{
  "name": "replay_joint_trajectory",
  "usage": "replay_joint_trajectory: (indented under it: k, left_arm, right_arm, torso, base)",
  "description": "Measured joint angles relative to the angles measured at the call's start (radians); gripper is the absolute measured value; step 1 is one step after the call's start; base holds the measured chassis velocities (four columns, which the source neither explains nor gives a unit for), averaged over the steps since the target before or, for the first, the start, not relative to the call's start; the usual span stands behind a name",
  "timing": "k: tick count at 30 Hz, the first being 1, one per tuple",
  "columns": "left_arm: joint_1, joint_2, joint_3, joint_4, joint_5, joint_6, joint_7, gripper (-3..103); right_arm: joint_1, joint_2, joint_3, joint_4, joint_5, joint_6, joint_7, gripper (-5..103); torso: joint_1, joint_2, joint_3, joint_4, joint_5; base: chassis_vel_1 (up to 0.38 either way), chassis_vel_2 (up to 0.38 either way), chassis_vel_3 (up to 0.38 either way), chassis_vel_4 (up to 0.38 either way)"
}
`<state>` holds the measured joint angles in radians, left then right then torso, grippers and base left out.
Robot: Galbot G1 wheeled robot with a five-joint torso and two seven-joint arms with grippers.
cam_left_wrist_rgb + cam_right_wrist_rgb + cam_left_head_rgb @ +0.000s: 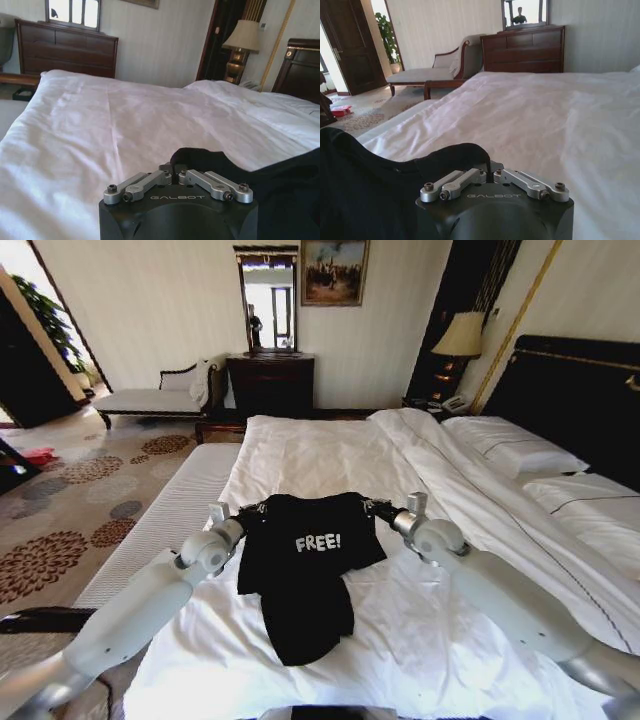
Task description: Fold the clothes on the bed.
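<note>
At the left of the head view, the left hand (243, 513) is seen at the T-shirt's (305, 565) left shoulder, its fingers pressed together on the black cloth; in the left wrist view the linkage of the left hand (174, 169) is drawn in and a hump of the T-shirt (210, 160) is pinched just ahead of it. Between the two hands the T-shirt is held up by its shoulders over the bed (330, 455), with the "FREE!" lettering (318, 542) facing the camera and the hem trailing down onto the white sheet. The sleeves hang down and outward at the sides and the lower body is narrowed and creased, though whether this is a deliberate fold cannot be told. At the right, the right hand (378, 508) is clamped on the other shoulder, and in the right wrist view the right hand (487, 167) is likewise closed on a ridge of the T-shirt (380, 180). The task is judged to be at an early or middle stage: the garment has been gripped and lifted, but no neat folded packet is seen. Laying it flat, bringing the sleeves in and doubling the body are judged to remain.
</note>
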<state>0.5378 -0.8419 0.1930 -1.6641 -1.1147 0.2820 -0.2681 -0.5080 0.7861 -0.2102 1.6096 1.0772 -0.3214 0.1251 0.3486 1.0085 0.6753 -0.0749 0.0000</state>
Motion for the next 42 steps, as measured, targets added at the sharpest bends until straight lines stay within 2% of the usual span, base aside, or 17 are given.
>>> replay_joint_trajectory:
  k: [1,2,7,8,13,18,21,22,26,27,29,31,34,36,42]
  left_arm:
    - [-0.037,-0.031,0.025,0.062,0.003,-0.003,0.015,1]
    - [-0.037,-0.031,0.025,0.062,0.003,-0.003,0.015,1]
    - [-0.151,-0.15,0.09,0.271,0.042,-0.022,0.072,1]
    - [-0.151,-0.15,0.09,0.271,0.042,-0.022,0.072,1]
    - [-0.232,-0.239,0.116,0.492,0.093,-0.045,0.128,1]
    - [-0.271,-0.273,0.131,0.59,0.11,-0.06,0.158,1]
    - [-0.32,-0.326,0.147,0.709,0.121,-0.076,0.185,1]
    - [-0.32,-0.326,0.147,0.709,0.121,-0.076,0.185,1]
    - [-0.39,-0.404,0.189,0.871,0.129,-0.099,0.22,1]
    - [-0.39,-0.404,0.189,0.871,0.129,-0.099,0.22,1]
    - [-0.412,-0.423,0.198,0.917,0.138,-0.105,0.233,1]
    - [-0.444,-0.459,0.201,0.987,0.161,-0.118,0.251,1]
    - [-0.473,-0.497,0.199,1.051,0.187,-0.131,0.265,1]
    - [-0.493,-0.518,0.182,1.098,0.214,-0.136,0.275,1]
    - [-0.504,-0.542,0.148,1.154,0.258,-0.142,0.279,1]
  right_arm:
    - [0.023,0.032,-0.026,-0.062,-0.014,0.012,-0.008,1]
    - [0.023,0.032,-0.026,-0.062,-0.014,0.012,-0.008,1]
    - [0.092,0.117,-0.085,-0.253,-0.047,0.047,-0.035,1]
    - [0.092,0.117,-0.085,-0.253,-0.047,0.047,-0.035,1]
    - [0.193,0.182,-0.127,-0.443,-0.07,0.094,-0.065,1]
    - [0.259,0.218,-0.151,-0.552,-0.077,0.118,-0.084,1]
    - [0.319,0.273,-0.187,-0.688,-0.085,0.143,-0.111,1]
    - [0.319,0.273,-0.187,-0.688,-0.085,0.143,-0.111,1]
    - [0.349,0.361,-0.217,-0.804,-0.109,0.167,-0.137,1]
    - [0.349,0.361,-0.217,-0.804,-0.109,0.167,-0.137,1]
    - [0.361,0.406,-0.228,-0.854,-0.12,0.178,-0.151,1]
    - [0.374,0.446,-0.234,-0.907,-0.133,0.192,-0.168,1]
    - [0.384,0.468,-0.236,-0.946,-0.14,0.203,-0.178,1]
    - [0.401,0.504,-0.238,-1.002,-0.149,0.215,-0.186,1]
    - [0.422,0.542,-0.236,-1.074,-0.169,0.235,-0.186,1]
  torso:
    - [0.0,0.0,0.0,0.0,0.0001]
    - [0.0,0.0,0.0,0.0,0.0001]
    - [0.0,0.0,0.0,-0.0007,-0.0003]
    - [0.0,0.0,0.0,-0.0007,-0.0003]
    - [0.0,0.0,0.0,-0.0004,0.0]
    - [0.0,0.0,0.0,0.0002,-0.0003]
    - [0.0,0.0,0.0,-0.0002,0.0001]
    - [0.0,0.0,0.0,-0.0002,0.0001]
    - [0.0,0.0,0.0,-0.0009,0.0001]
    - [0.0,0.0,0.0,-0.0009,0.0001]
    - [0.0,0.0,0.0,-0.0006,0.0]
    - [0.0,0.0,0.0,0.0007,0.0002]
    - [0.0,0.0,0.0,0.0004,-0.0002]
    - [0.0,0.0,0.0,-0.0012,-0.0001]
    - [0.0,0.0,0.0,-0.0001,0.0001]
  base:
    - [0.0,0.0,0.0,0.0]
    - [0.0,0.0,0.0,0.0]
    - [0.0,0.0,0.0,0.0]
    - [0.0,0.0,0.0,0.0]
    - [0.0,0.0,0.0,0.0]
    - [0.0,0.0,0.0,0.0]
    - [0.0,0.0,0.0,0.0]
    - [0.0,0.0,0.0,0.0]
    - [0.0,0.0,0.0,0.0]
    - [0.0,0.0,0.0,0.0]
    - [0.0,0.0,0.0,0.0]
    - [0.0,0.0,0.0,0.0]
    - [0.0,0.0,0.0,0.0]
    - [0.0,0.0,0.0,0.0]
    - [0.0,0.0,0.0,0.0]
